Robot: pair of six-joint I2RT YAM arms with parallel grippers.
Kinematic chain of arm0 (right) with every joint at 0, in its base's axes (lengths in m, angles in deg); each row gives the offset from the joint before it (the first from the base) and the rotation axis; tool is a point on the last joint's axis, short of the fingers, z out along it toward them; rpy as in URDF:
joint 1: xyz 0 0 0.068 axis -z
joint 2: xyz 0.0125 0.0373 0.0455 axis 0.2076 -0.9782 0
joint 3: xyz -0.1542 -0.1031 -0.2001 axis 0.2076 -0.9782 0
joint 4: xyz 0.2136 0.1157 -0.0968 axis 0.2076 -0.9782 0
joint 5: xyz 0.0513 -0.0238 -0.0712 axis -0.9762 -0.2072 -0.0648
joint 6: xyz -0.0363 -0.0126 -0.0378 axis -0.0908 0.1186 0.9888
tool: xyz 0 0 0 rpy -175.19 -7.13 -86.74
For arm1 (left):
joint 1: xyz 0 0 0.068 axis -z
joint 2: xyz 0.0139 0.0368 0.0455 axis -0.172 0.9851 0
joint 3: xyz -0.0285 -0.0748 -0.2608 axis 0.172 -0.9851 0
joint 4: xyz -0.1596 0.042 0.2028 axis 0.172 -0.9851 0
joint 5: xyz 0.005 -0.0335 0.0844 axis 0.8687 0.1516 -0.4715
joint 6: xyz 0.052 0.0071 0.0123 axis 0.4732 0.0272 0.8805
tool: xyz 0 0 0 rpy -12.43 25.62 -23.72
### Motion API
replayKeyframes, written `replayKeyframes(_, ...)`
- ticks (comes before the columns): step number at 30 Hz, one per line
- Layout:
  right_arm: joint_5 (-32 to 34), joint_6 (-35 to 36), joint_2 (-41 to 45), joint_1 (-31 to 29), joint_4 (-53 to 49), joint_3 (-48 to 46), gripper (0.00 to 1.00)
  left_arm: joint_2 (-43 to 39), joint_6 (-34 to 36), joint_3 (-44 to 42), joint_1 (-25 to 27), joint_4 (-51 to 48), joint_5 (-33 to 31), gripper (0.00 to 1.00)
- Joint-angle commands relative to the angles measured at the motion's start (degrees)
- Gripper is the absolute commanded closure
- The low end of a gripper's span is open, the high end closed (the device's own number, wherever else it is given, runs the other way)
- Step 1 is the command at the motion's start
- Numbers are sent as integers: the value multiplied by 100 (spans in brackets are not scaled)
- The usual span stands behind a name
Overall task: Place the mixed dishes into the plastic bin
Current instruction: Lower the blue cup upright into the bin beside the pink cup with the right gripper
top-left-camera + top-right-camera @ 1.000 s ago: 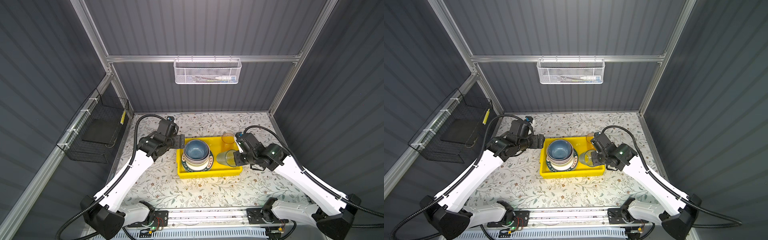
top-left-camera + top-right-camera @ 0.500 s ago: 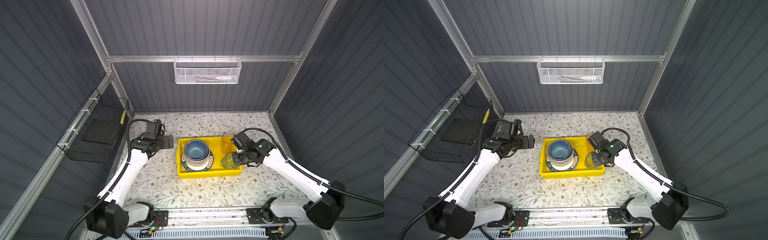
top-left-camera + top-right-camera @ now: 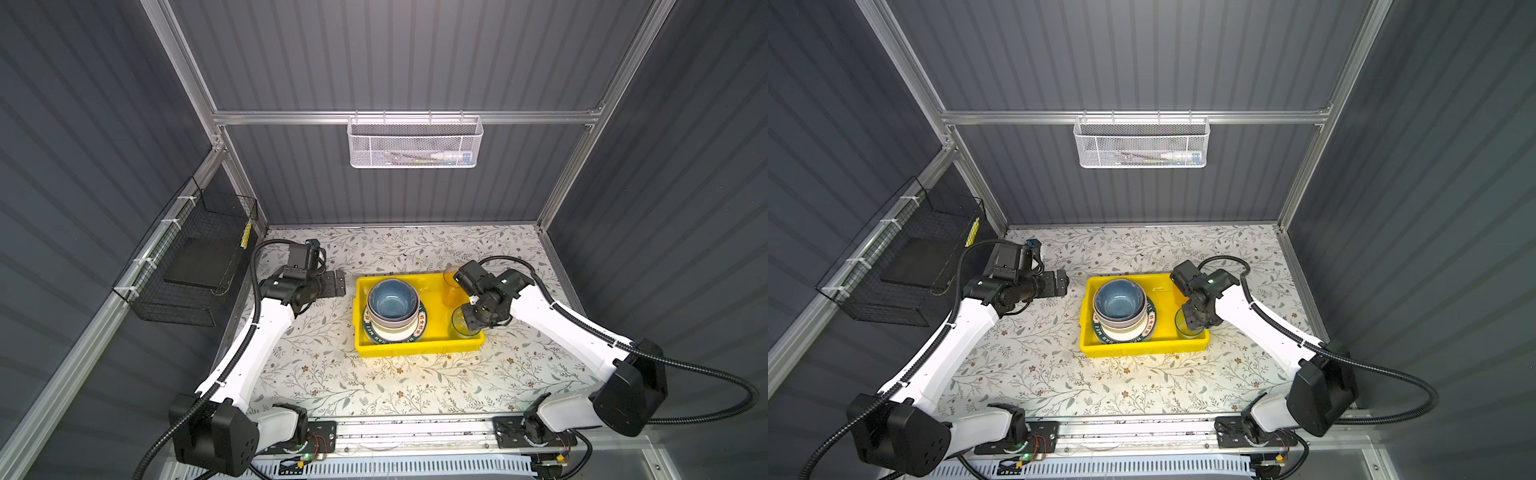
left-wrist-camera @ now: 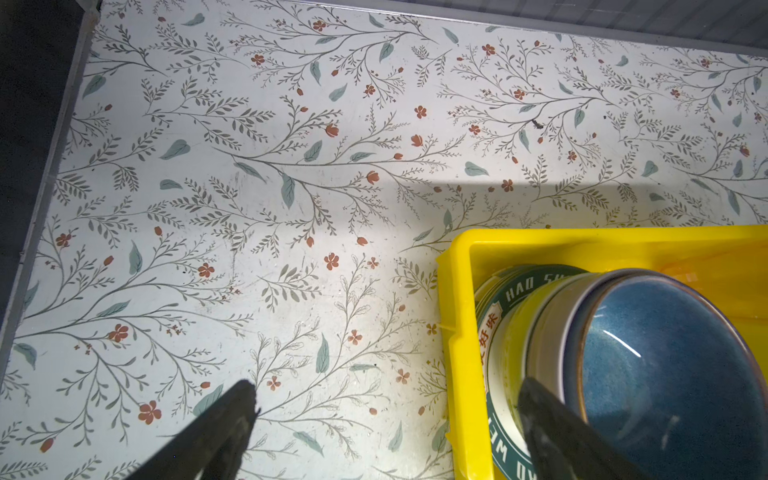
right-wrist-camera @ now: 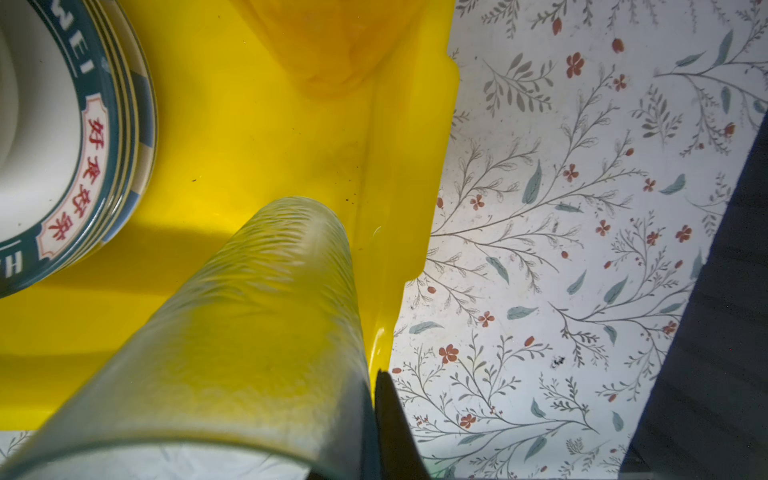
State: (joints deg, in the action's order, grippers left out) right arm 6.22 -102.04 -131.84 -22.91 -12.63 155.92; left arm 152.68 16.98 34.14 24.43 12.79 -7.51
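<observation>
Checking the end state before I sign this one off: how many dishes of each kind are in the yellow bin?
Plates: 3 (lettered plate, striped plate, white plate showing only a thin rim between them)
Bowls: 3 (blue bowl, lilac bowl, green bowl, nested)
Tumblers: 2 (corner tumbler standing; held tumbler in the right gripper)
Total: 8

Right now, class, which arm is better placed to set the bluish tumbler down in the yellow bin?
Right: the right gripper holds the tumbler inside the bin; the left gripper stands open outside it.
</observation>
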Motion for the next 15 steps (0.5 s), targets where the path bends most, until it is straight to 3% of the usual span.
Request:
replayKeyframes(1,42,253,-172,50,-344,312,95,-31,132,-76,-63,-11,95,1)
replayKeyframes(15,-586,789,-786,62,-696,422,93,-49,159,-90,-134,-15,122,0)
